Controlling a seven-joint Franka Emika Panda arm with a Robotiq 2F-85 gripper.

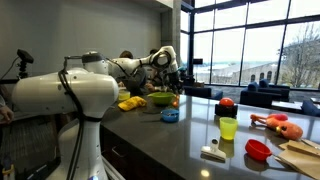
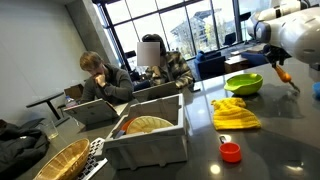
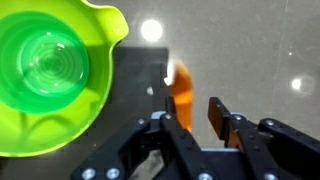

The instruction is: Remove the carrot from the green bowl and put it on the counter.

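– One carrot (image 3: 182, 88) to track: where is it?
– Outside the green bowl (image 3: 100, 90), over the bare desk (image 3: 260, 50). In the wrist view the bowl sits at the carrot's nine to ten o'clock, near its rim but apart, and a smaller, darker green bowl sits inside it.
– Does the pincer (image 3: 194, 108) have it?
– The carrot stands between the fingers. A sliver of dark desk shows between it and the finger at its three o'clock, so the jaws look partly parted rather than clamped. I cannot tell whether it rests on the surface or hangs just above.
– Why that spot?
– My guess: clear of the rim, so it cannot roll back in, and on flat open worktop.
– Anything close by?
– In an exterior view a yellow cloth (image 2: 235, 115) lies at the bowl's six o'clock, well clear of the carrot.
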